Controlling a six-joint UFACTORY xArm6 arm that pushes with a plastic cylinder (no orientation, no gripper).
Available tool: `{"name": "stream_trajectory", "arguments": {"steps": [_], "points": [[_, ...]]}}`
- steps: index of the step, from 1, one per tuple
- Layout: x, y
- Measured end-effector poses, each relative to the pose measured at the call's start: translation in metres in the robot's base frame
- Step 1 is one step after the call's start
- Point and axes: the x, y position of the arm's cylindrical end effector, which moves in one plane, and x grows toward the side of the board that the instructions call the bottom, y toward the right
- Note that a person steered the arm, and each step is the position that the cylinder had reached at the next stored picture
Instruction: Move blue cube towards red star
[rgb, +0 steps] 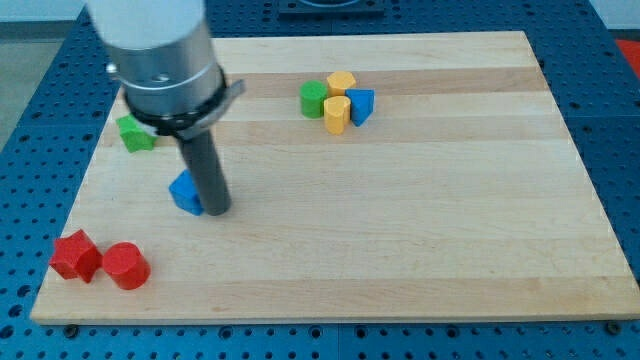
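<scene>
The blue cube (185, 192) lies at the view's left on the wooden board (420, 230). My tip (217, 210) stands right against the cube's right side, touching it or nearly so. The red star (75, 256) lies near the board's bottom left corner, below and left of the blue cube. The rod partly hides the cube's right edge.
A red cylinder (126, 266) sits just right of the red star. A green star (135, 133) lies at the left, partly behind the arm. Near the top middle stand a green cylinder (314, 98), two yellow blocks (337, 112) and another blue block (361, 105).
</scene>
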Motion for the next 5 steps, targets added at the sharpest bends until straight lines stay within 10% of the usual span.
{"name": "stream_trajectory", "arguments": {"steps": [5], "points": [[-0.057,0.007]]}}
